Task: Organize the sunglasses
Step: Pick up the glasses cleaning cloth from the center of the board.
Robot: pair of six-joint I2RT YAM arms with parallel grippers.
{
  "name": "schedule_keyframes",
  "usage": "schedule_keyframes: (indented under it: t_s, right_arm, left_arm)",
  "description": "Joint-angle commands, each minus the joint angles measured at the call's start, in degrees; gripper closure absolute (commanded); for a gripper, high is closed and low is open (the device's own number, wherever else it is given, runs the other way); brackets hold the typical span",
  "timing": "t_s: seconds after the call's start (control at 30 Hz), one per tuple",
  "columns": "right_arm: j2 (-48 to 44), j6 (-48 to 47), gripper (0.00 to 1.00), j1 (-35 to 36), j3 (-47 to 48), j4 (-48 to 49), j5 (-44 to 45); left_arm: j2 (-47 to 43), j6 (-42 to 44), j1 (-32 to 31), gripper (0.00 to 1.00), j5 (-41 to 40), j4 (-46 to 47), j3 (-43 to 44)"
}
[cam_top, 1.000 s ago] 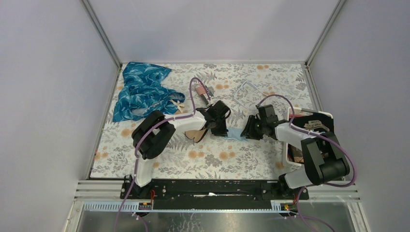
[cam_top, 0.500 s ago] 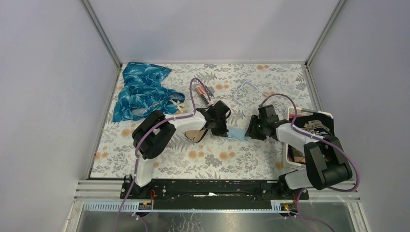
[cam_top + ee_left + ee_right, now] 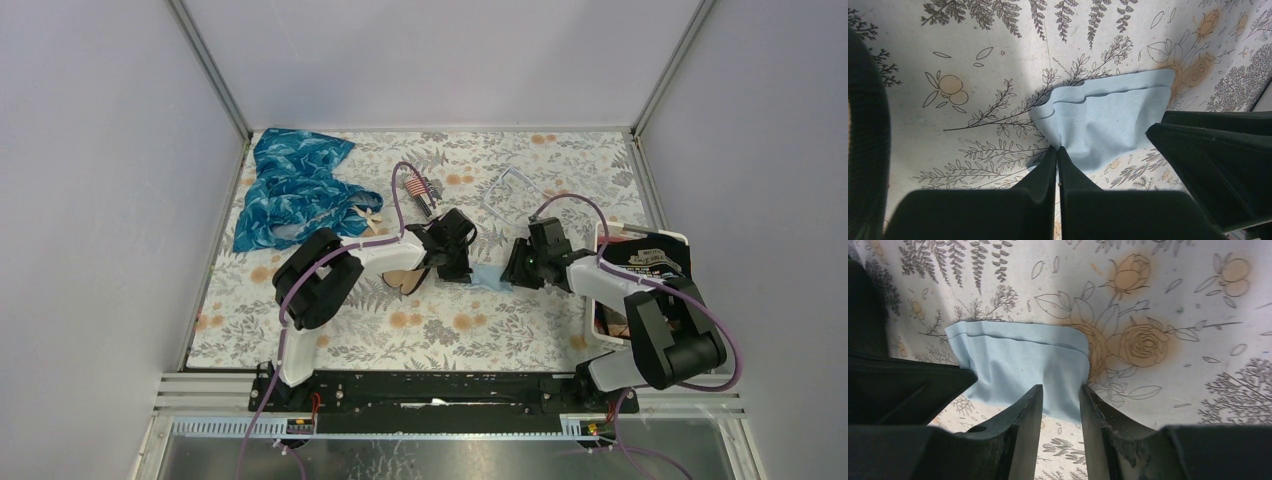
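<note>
The left claw (image 3: 1057, 150) is closed tight, pinching a corner of the pale blue cloth (image 3: 1108, 120) on the surface (image 3: 460, 335). The right claw (image 3: 1060, 390) stands partly open astride the cloth's opposite edge. The sunglasses (image 3: 403, 280) lie at the left claw's nine o'clock, partly under that arm.

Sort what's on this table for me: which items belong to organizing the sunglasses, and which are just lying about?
Job in hand: sunglasses; light-blue cloth, pinched by the left fingers; probably the black case.
Lying about: blue patterned fabric; clear-framed glasses; small striped item.
</note>
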Motion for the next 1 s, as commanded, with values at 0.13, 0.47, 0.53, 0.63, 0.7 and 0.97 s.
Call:
schedule_keyframes:
  t_s: [0.13, 0.47, 0.53, 0.63, 0.7, 0.97]
  right_arm:
    - [3.86, 1.32, 0.67, 2.33, -0.34, -2.60, -0.56]
    - [2.37, 1.10, 1.00, 2.47, 1.49, -4.12, -1.07]
    - [1.59, 1.23, 1.00, 2.54, 1.90, -4.25, -1.91]
    - [0.16, 1.48, 1.00, 2.51, 2.46, -4.36, -3.64]
    - [-1.05, 1.87, 1.00, 2.53, 2.78, -4.31, -4.35]
    - [-2.81, 2.67, 1.00, 2.64, 6.31, -4.68, -6.43]
  left_arm:
    - [1.52, 0.92, 0.05, 1.00, 0.05, -1.18, -1.97]
    - [-0.03, 2.48, -0.01, 1.00, -0.23, -1.00, -2.35]
    - [-0.66, 3.06, -0.02, 1.00, 0.03, -1.22, -2.13]
    - [-1.74, 2.99, 0.08, 1.00, 0.30, -3.02, -0.70]
    - [-2.57, 2.78, 0.02, 1.00, 0.26, -4.34, 0.69]
    - [-5.90, 2.79, 0.74, 1.00, 0.13, -5.73, 1.51]
